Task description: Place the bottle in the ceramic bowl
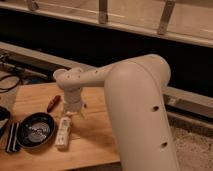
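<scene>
The robot's bulky white arm (135, 110) fills the near right of the view and hides much of the light wooden tabletop (100, 135) behind it. Its wrist turns down at the left and ends in the pincer (73, 111), which hangs low over the board. The pincer's lower end is dim and merges with the wrist housing, but it is wide open. It is unclear whether it touches anything below. Directly under it, slightly nearer, the small slim white plastic bottle (63, 132) lies on its side on the tabletop, its long axis running from near to far. The bottle's pale label shows only a greyish smudge, and no writing can be read. Just to the left of the bottle, close but outside it, sits the round dark glazed ceramic bowl (30, 122), with pale rings on its inside and nothing in it. Left of the bowl lies a flat black rectangular object (12, 138), and the frame's edge cuts off a dark shape beyond it. A small red elongated object (53, 103) lies on the board farther back, left of the pincer, and what it is cannot be made out. Dark cables (9, 82) loop at the far left. A dark wall with a metal-posted railing (103, 11) runs along the far side.
</scene>
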Robot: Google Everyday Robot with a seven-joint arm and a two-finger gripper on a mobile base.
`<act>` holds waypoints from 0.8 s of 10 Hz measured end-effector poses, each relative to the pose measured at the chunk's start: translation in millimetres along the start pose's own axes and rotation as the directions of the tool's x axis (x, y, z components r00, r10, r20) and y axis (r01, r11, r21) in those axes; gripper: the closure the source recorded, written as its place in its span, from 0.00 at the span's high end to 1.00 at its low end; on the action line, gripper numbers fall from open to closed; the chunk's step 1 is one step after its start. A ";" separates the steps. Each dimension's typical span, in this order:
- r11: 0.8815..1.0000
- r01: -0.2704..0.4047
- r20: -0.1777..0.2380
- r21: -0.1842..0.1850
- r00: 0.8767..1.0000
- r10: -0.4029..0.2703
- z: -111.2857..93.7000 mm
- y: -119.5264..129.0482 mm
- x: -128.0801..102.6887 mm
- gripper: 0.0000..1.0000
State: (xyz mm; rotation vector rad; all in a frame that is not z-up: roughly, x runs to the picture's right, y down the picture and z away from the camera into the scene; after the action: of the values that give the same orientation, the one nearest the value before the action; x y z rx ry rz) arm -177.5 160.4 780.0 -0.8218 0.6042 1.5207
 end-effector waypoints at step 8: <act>0.993 0.081 -0.050 0.081 0.996 -0.077 33.0 21.4 0.5 0.80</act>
State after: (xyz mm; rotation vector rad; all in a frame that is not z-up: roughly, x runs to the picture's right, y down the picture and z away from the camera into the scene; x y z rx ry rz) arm -203.6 183.8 797.8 -0.8105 0.6569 1.3987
